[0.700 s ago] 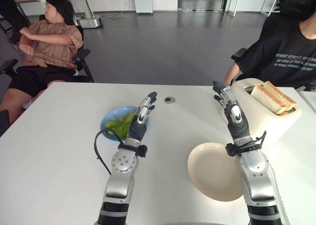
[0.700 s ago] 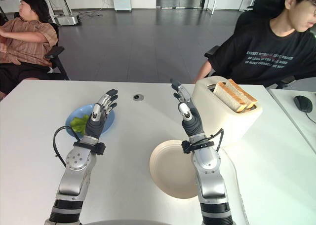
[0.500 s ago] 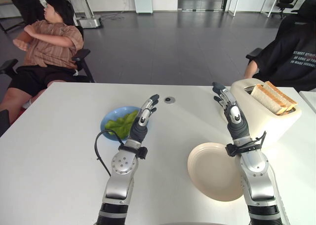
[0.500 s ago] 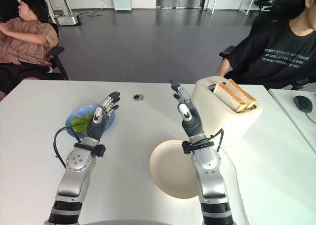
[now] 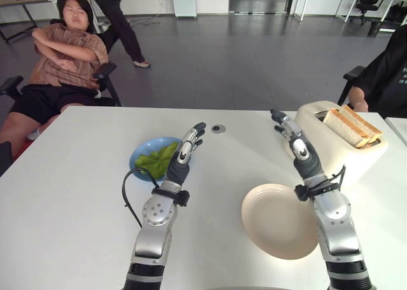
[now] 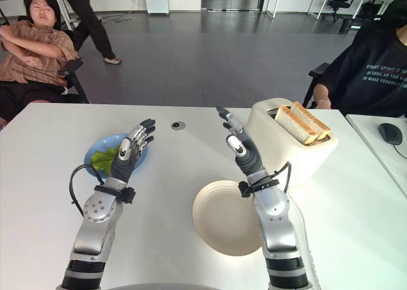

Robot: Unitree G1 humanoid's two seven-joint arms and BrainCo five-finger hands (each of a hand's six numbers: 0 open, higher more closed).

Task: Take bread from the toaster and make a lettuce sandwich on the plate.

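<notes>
A cream toaster [image 5: 343,151] stands at the right of the white table with two bread slices [image 5: 350,126] sticking up from its slots. My right hand [image 5: 293,145] is raised just left of the toaster, fingers straight and open, holding nothing. Below it lies an empty cream plate [image 5: 278,220]. A blue bowl [image 5: 141,155] of green lettuce [image 5: 154,158] sits left of centre. My left hand [image 5: 184,151] hovers over the bowl's right edge, fingers extended and open.
A small round grommet [image 5: 219,129] is set in the table near its far edge. A black cable [image 5: 128,191] loops beside my left forearm. A computer mouse [image 6: 390,133] rests on a neighbouring desk at the far right.
My right hand has tilted slightly left and its forearm shifted a little right. The left hand has barely moved.
</notes>
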